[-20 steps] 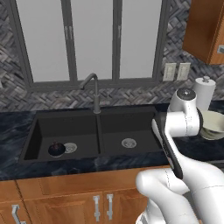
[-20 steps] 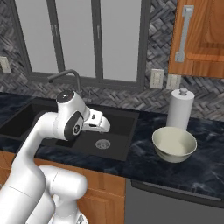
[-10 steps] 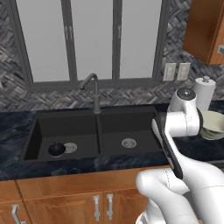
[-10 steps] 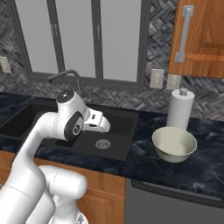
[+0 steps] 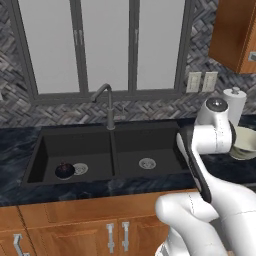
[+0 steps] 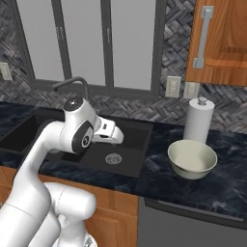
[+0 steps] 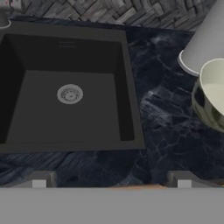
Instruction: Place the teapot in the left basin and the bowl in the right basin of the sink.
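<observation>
Gripper (image 7: 111, 186) hangs over the near edge of the right basin (image 7: 65, 109) with its two tips wide apart and nothing between them. It looks like the teapot (image 5: 64, 170) step is done: the little dark pot sits in the left basin (image 5: 95, 147), beside the drain. Now comes the bowl (image 6: 192, 158). It stands empty on the counter (image 6: 226, 183), right of the sink (image 5: 107, 175), near the paper towel roll (image 6: 198, 120). Next, the arm should reach right and grab the bowl's rim.
</observation>
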### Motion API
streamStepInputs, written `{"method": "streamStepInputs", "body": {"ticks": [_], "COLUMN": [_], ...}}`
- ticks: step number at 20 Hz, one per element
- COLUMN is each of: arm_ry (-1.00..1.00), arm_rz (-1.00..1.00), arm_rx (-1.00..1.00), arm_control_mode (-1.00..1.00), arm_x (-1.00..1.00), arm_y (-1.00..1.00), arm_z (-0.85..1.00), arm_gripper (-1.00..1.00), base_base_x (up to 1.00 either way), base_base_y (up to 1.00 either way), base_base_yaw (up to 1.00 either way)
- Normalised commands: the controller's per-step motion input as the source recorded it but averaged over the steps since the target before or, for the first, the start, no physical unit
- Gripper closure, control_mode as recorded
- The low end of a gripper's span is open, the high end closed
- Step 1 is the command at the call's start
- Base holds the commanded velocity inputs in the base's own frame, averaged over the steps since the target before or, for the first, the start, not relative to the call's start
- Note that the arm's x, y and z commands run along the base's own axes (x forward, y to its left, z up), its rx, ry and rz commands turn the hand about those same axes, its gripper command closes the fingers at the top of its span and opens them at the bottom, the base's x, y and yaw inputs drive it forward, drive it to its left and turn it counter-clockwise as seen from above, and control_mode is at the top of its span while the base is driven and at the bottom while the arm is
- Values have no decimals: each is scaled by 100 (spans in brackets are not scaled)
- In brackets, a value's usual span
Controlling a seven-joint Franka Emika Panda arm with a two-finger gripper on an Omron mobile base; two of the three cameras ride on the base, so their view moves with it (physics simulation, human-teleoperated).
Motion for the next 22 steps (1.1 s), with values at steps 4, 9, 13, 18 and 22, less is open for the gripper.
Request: {"method": "streamStepInputs", "body": {"ticks": [4, 9, 13, 18, 22], "arm_ry": [12, 1, -5, -5, 0], "arm_rz": [0, 3, 21, 17, 14], "arm_rx": [4, 0, -1, -6, 0], "arm_control_mode": [-100, -100, -100, -100, -100], "arm_x": [-9, -12, -22, -29, -26], "arm_y": [-39, -41, -36, -33, -34], "arm_z": [32, 30, 21, 10, 2], "arm_gripper": [-100, -100, -100, -100, -100], "base_base_x": [0, 0, 0, 0, 0], "base_base_y": [0, 0, 0, 0, 0], "base_base_yaw": [0, 0, 0, 0, 0]}}
